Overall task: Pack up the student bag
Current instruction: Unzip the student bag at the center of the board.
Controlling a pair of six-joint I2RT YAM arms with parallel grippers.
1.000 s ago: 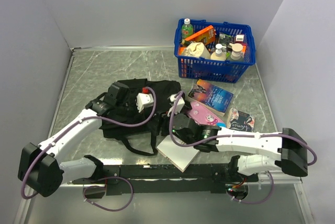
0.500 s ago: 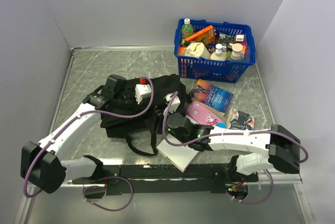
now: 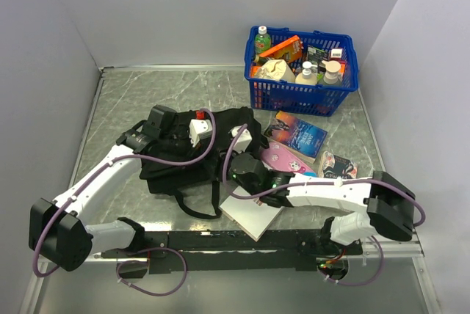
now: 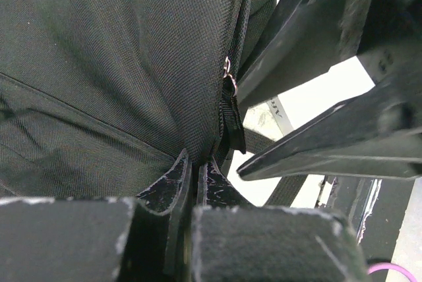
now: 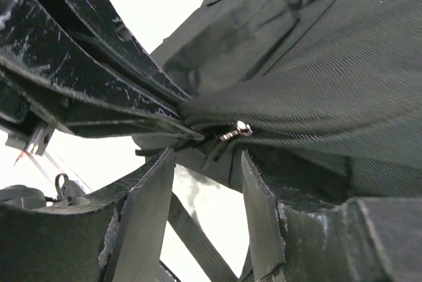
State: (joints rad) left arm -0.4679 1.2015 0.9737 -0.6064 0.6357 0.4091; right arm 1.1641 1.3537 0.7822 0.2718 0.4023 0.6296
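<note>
Left gripper point(image 4: 194, 160) pinched shut on cloth of the bag point(image 4: 99, 64); right gripper point(image 5: 206, 157), fingers apart, should centre the zip pull point(image 5: 236, 130), just beyond its tips, between them before closing.

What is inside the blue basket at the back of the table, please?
The basket holds a white-capped green bottle, an orange box and two white bottles, among more; whatever lies beneath them is covered.
</note>
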